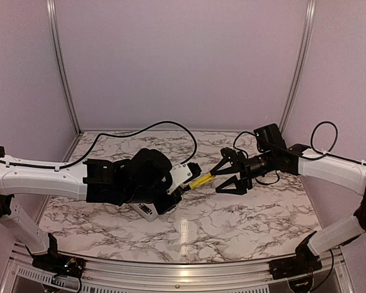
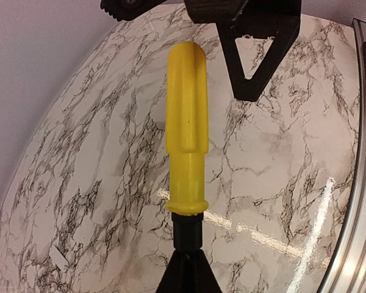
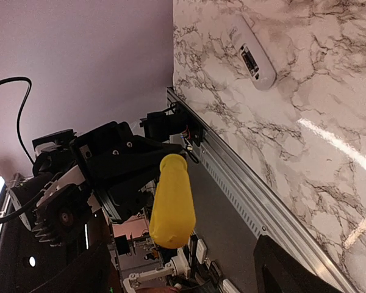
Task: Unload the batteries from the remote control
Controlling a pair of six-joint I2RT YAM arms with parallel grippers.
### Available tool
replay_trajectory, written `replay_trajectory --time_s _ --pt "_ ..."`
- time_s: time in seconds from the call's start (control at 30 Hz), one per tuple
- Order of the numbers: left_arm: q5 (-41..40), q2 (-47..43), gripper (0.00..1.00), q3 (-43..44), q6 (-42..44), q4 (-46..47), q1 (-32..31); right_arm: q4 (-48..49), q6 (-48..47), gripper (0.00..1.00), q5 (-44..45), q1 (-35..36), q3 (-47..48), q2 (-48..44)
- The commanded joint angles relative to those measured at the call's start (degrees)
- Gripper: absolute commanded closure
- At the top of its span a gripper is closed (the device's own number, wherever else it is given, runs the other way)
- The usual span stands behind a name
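The white remote control point(image 1: 145, 211) lies on the marble table under my left arm; in the right wrist view point(image 3: 256, 54) it shows a small dark recess on its upper face. No batteries can be made out. My left gripper point(image 1: 184, 185) is shut on the black shaft end of a yellow-handled screwdriver point(image 1: 201, 180) and holds it above the table, handle pointing at my right gripper point(image 1: 227, 176). The handle point(image 2: 187, 128) rises from my left gripper point(image 2: 186, 268). My right gripper point(image 3: 183, 274) is open, its fingers either side of the handle's end point(image 3: 172, 204), not touching it.
A small white flat piece point(image 2: 58, 257) lies on the marble at the lower left of the left wrist view. The metal rail point(image 3: 244, 183) runs along the table's near edge. Purple walls close in the back and sides.
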Motion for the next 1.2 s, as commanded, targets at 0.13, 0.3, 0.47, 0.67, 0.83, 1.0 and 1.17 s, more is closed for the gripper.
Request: replay_trajectory --time_s 0.13,0.3,0.47,0.67,0.83,1.0,1.17 --pt "0.4 1.2 1.00 2.5 5.2 0.1 -1.2 4.8 4.7 0.25 -4.3 1.9 1.6 3.2" --pt "0.5 1.6 1.00 2.9 6.2 0.2 -1.6 9.3 8.6 0.29 -4.0 4.0 1.5 4.6" --pt "0.3 1.8 1.00 3.2 6.7 0.1 -1.7 12.4 11.4 0.38 -3.0 6.1 2.1 6.1" --pt "0.5 1.7 1.00 3.4 6.8 0.5 -1.8 13.4 12.2 0.46 -2.3 7.2 3.1 7.6" --pt "0.9 1.3 1.00 3.4 7.2 0.6 -1.8 13.8 12.2 0.51 -2.3 7.2 3.4 7.9" --pt "1.4 0.7 1.00 3.2 7.5 0.7 -1.9 13.7 11.8 0.62 -2.3 7.2 4.0 8.4" --pt "1.1 1.1 1.00 3.3 7.8 0.6 -2.2 13.2 11.3 0.69 -2.3 7.2 4.4 8.8"
